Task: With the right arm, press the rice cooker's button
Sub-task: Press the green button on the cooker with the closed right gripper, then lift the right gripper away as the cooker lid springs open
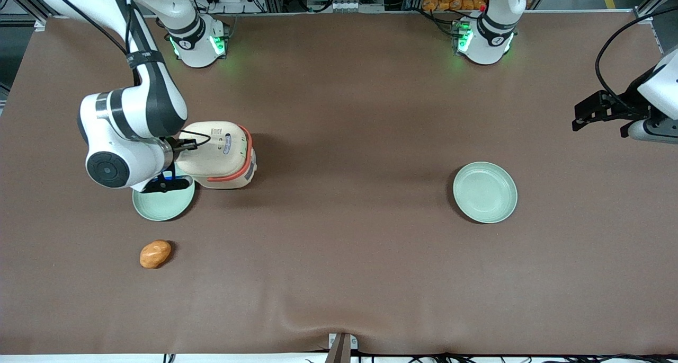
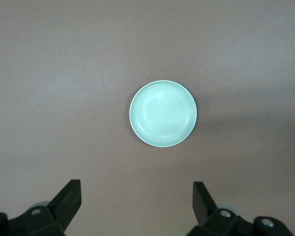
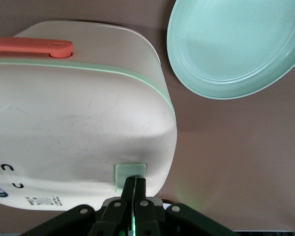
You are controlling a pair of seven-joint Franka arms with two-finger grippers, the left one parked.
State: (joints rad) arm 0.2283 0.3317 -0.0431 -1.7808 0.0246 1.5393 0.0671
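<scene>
One rice cooker sits left of centre in the front frame, with two green plates and one bread roll. The right arm bends low; its gripper, fingers closed together, touches the button.

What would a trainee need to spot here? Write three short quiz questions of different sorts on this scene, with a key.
1. True or false: the end effector has its fingers shut, tips on the rice cooker's pale green button.
2. Multiple choice: what lies nearest the front camera at the working arm's end of the table? A) a green plate B) an orange-brown bread roll C) the rice cooker
3. Fill in: the cooker's lid is ____ (open or closed).

Key:
1. True.
2. B, the bread roll; the green plate beside the cooker is farther from the camera.
3. Closed.
</scene>
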